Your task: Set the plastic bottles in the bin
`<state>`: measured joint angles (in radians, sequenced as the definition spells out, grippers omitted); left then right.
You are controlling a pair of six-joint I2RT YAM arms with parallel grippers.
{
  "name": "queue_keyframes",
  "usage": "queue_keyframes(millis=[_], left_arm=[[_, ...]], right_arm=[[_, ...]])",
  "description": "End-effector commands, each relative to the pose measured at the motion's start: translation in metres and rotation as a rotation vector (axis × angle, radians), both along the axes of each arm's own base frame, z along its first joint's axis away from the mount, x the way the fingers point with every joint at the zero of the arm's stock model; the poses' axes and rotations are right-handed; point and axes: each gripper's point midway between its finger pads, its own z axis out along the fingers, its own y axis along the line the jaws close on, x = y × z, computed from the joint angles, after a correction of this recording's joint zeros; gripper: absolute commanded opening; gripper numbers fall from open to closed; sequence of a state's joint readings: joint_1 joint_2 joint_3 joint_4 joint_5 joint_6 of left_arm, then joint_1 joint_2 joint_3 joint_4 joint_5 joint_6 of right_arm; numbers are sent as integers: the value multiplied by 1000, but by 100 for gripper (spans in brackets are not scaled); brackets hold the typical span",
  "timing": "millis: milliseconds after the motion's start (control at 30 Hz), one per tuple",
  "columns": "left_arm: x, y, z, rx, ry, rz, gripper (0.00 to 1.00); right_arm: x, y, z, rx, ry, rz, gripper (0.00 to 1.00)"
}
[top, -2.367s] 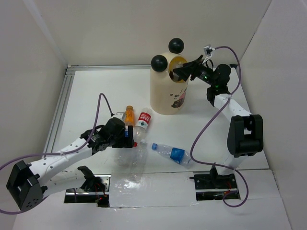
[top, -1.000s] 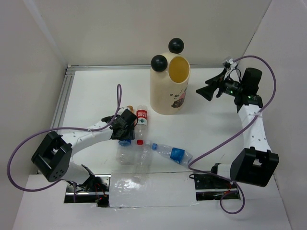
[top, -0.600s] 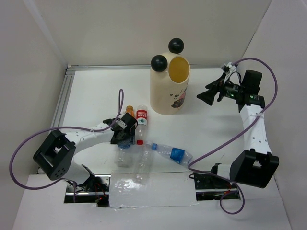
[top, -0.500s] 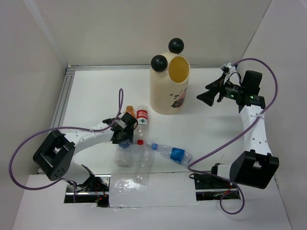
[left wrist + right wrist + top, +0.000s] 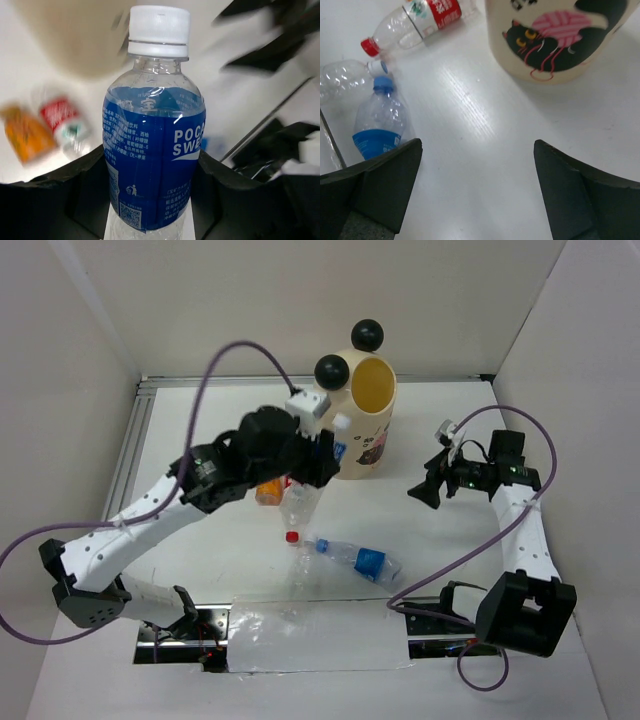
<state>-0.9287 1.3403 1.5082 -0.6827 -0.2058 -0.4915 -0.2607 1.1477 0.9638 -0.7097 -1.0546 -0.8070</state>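
"What has the left gripper got?"

"I have it clamped on a white-capped bottle with a blue label, cap pointing away from the wrist. It is raised just left of the bin, well away from the wall."

"And the right gripper?"

"Wide open, nothing in it, right of the bin and apart from it. On the table, near-left of the bin, I see 4 bottles lying: an orange bottle, a red-capped bottle, a blue-capped bottle and a clear unlabelled bottle."

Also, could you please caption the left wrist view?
Left hand holds a white-capped, blue-labelled bottle, with the bin blurred behind.
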Motion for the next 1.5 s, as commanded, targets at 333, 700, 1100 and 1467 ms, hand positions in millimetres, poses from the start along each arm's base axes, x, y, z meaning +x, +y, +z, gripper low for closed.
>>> queue_keyframes(millis=[333, 700, 1100, 1467], left_arm=[[99, -119, 225, -220, -1010, -282, 10], [156, -154, 231, -301, -1155, -125, 13], [223, -163, 139, -56, -1173, 10, 29], [231, -157, 144, -44, -1197, 44, 99]], right_arm=[[-48, 14, -51, -89, 42, 192, 3], [-69, 17, -67, -97, 55, 226, 6], [-68, 15, -67, -101, 49, 221, 29], [-66, 14, -62, -120, 21, 245, 89]])
